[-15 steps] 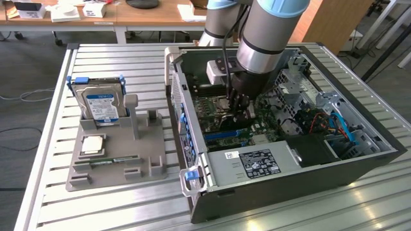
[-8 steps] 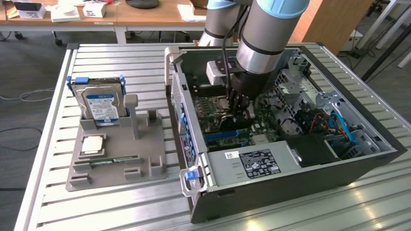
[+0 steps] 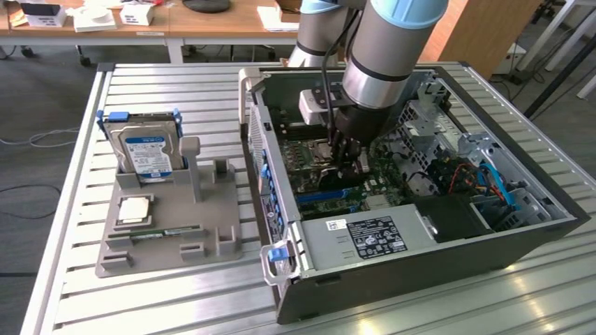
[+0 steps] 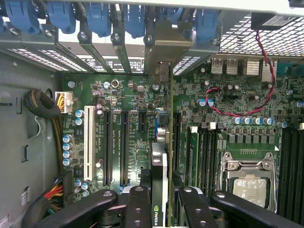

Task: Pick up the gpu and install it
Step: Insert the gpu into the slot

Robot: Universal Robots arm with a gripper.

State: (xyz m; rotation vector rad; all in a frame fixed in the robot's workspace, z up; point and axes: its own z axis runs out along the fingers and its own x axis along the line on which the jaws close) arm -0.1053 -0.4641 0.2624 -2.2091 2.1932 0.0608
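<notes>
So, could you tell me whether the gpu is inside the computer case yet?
Inside: the gpu stands on edge over the motherboard, clamped between the fingers. Whether it is fully seated in a slot: cannot tell.

In the wrist view the gpu [image 4: 160, 161], gripped edge-on between the fingers [image 4: 138, 206] of the tool [image 4: 164, 211], is cut off by the picture's edge and covers the slot beneath it. In the exterior view the gpu shows as a dark plate below the tool's fingers, inside the computer case [image 3: 410, 272].
</notes>
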